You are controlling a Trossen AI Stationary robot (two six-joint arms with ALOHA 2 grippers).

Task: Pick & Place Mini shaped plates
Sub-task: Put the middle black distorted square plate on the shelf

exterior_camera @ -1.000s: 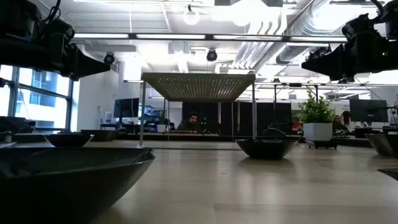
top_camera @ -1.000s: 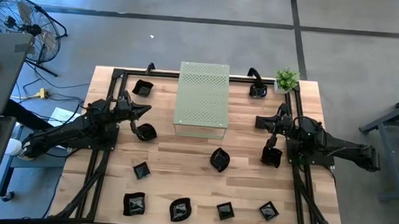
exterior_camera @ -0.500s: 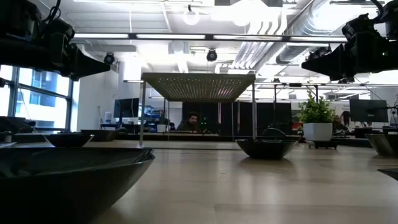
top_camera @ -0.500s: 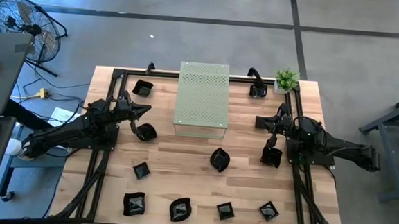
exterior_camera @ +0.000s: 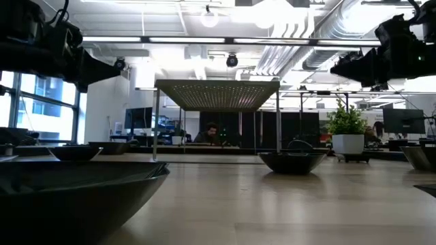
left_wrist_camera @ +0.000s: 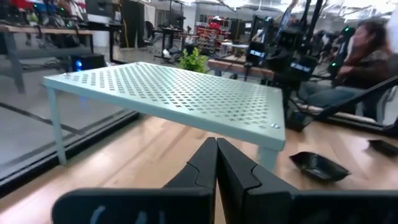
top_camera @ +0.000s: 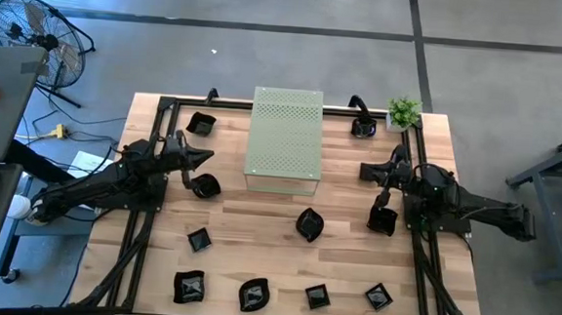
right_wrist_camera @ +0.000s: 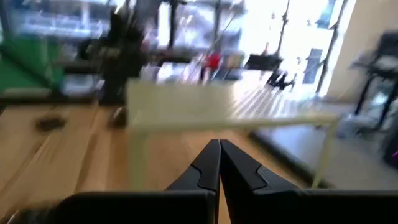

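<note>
Small glossy black plates [top_camera: 308,224] lie scattered over the wooden table [top_camera: 347,196]: one near the middle, four in a row along the near edge, one just behind that row on the left, others beside each arm and at the two far corners. A pale green perforated stand [top_camera: 284,138] sits at the far middle, with a small potted plant [top_camera: 402,113] at the far right corner. The left gripper [top_camera: 206,155] hovers left of the stand, fingers pressed together and holding nothing (a plate lies just beside it). The right gripper [top_camera: 365,170] hangs right of the stand, likewise pinched together and empty.
</note>
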